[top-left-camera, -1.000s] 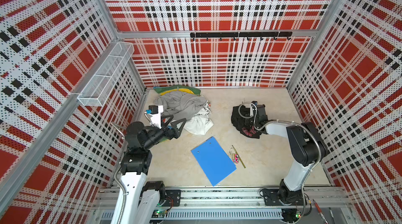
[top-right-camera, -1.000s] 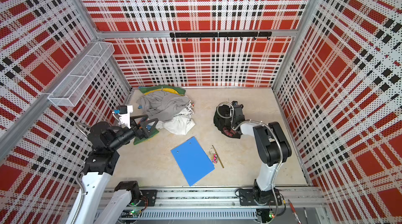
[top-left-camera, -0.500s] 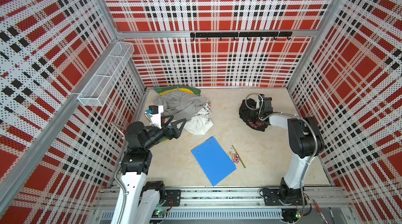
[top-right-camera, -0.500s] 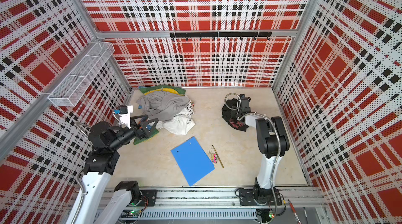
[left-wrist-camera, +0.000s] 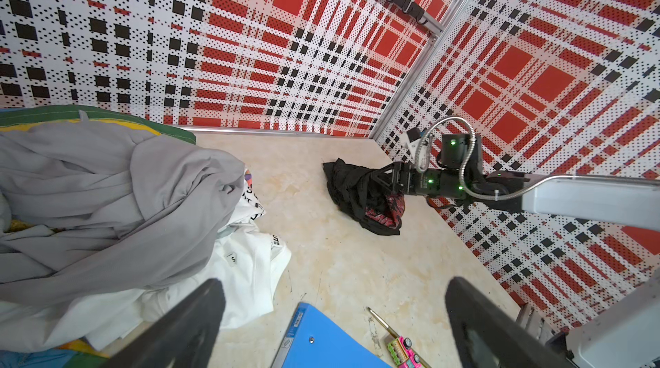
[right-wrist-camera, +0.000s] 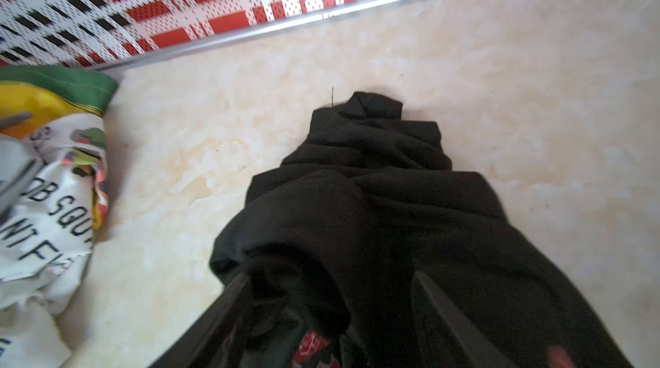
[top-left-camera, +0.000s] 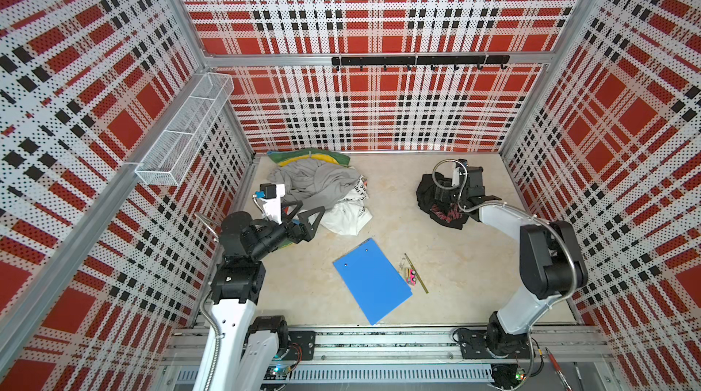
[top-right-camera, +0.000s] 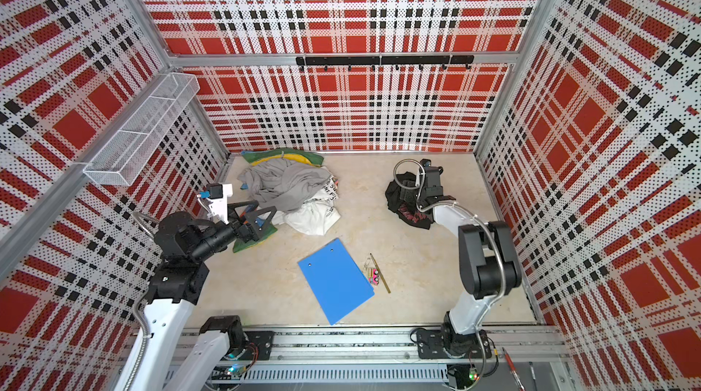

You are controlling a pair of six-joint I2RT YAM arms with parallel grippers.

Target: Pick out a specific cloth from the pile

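Plaid red-and-white walls box in a beige floor. Folded at the elbow, the right arm reaches low toward the back wall. The right gripper has its jaws wide apart around the cloth, a black bundle at centre right in both top views. It seems to lie loose between them, though blur hides contact. The left gripper hovers fully spread and empty beside the pile, centre left. A clipboard lies lower centre.

blue clipboard | pink toy just beside it | white wire basket
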